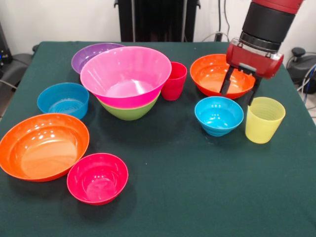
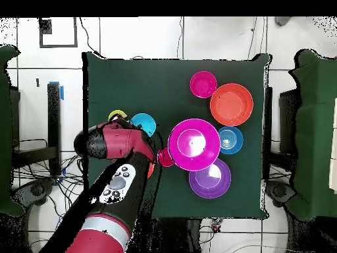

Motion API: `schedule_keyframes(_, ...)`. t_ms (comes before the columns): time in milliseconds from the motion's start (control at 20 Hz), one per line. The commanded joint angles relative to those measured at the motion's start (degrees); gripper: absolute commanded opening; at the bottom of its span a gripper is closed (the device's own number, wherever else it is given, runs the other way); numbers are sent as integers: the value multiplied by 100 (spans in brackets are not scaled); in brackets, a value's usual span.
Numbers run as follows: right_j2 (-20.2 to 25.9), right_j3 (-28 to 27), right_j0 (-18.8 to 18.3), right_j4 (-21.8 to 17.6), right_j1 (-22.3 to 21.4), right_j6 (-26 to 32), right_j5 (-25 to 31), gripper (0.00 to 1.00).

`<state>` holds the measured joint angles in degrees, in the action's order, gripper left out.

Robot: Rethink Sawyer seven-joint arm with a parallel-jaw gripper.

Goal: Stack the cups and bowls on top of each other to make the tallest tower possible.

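The tower is a large pink bowl nested in a green bowl at centre left; it also shows in the overhead view. A red cup stands right beside it. My gripper is open, its fingers in the air, higher than the rim of an orange bowl. A blue bowl and a yellow cup stand just in front of it. In the overhead view the arm hides the gripper's fingers and most of that orange bowl.
A purple bowl sits behind the tower. A second blue bowl, a second orange bowl and a red-pink bowl sit at the left on the dark green table.
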<state>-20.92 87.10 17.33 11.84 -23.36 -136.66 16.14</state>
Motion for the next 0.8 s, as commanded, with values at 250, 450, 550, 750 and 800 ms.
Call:
schedule_keyframes(250,98,206,-270,863,384,-1772,-224,100)
schedule_keyframes(450,-14,211,-285,1027,444,-1927,-332,100)
schedule_keyframes(550,-40,200,-310,1059,427,-1920,-340,100)
schedule_keyframes(750,-101,130,-394,1208,428,-1960,-284,100)
schedule_keyframes(800,-133,88,-397,1237,454,-1959,-260,100)
